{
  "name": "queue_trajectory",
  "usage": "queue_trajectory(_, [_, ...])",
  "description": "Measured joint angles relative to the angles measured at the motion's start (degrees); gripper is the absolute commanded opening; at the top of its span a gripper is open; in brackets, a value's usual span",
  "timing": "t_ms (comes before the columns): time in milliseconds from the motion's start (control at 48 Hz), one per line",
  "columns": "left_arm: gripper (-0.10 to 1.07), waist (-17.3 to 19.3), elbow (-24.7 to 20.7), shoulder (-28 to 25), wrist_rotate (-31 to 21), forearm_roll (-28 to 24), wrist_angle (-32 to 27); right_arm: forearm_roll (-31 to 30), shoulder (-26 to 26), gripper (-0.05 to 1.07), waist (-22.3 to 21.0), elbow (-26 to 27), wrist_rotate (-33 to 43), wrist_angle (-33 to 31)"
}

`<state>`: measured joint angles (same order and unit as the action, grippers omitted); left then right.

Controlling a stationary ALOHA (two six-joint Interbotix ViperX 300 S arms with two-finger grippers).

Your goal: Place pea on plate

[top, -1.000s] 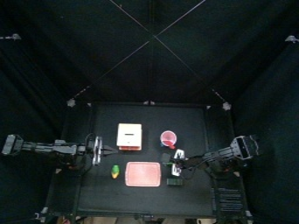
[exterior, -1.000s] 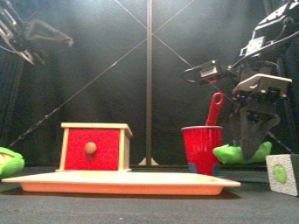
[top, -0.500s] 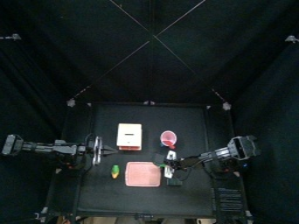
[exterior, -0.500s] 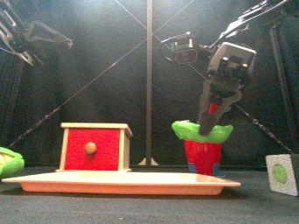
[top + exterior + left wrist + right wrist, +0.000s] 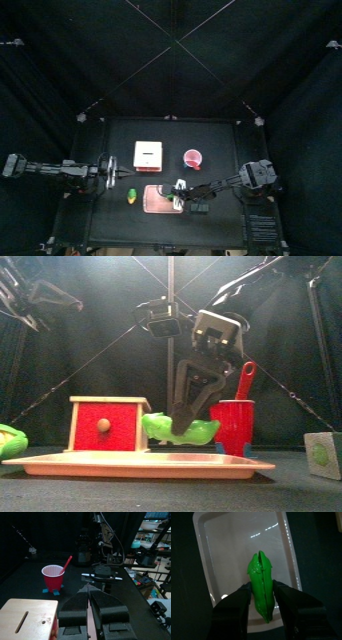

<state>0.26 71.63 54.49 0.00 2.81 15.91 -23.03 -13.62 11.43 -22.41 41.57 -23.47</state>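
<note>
**Pea pod held over the pink plate, ready to set down**

Top view: the right arm reaches in from the right, and its gripper (image 5: 178, 192) hangs above the flat pink squarish plate (image 5: 160, 206) near the table's front edge. The left arm rests at the left side, apart from the plate. A cream-white box (image 5: 147, 156), a small red cup (image 5: 194, 158) and a green-and-yellow piece (image 5: 131, 196) just left of the plate also sit on the table.

Front view: the right gripper (image 5: 183, 422) slants down with the bright green pea pod (image 5: 182, 430) at its tips, hanging just above the plate (image 5: 80, 464) and apparently not yet touching it. A red-fronted wooden box (image 5: 107, 424) stands behind on the left, a red cup with a red-handled utensil on the right. To finish well, the arm should probably lower gently until the pod meets the plate, then part the jaws, so it does not bounce or roll off.

Left wrist view: the left gripper (image 5: 89, 607) has its jaws pressed together, holding nothing.

Right wrist view: the jaws are closed on the pea (image 5: 261, 582), pinching its lower half. It is glossy, smooth, elongated and tapered to a point, and sits over the plate, its lower tip close to the rim.
</note>
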Motion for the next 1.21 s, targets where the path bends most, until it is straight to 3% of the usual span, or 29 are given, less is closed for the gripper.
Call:
queue_trajectory(354, [0.42, 0.0, 0.18, 0.0, 0.0, 0.0, 0.0, 0.18, -3.34, 0.69, 0.26, 3.6, -0.09, 0.09])
queue_trajectory(708, [0.42, 0.18, 0.26, 0.0, 0.0, 0.0, 0.0, 0.18, -3.43, 0.93, 0.18, 3.69, 0.0, 0.09])
queue_trajectory(1208, [0.42, 0.26, 0.26, 0.0, 0.0, 0.0, 0.0, 0.18, -3.25, 0.94, 0.18, 3.87, 0.0, -0.44])
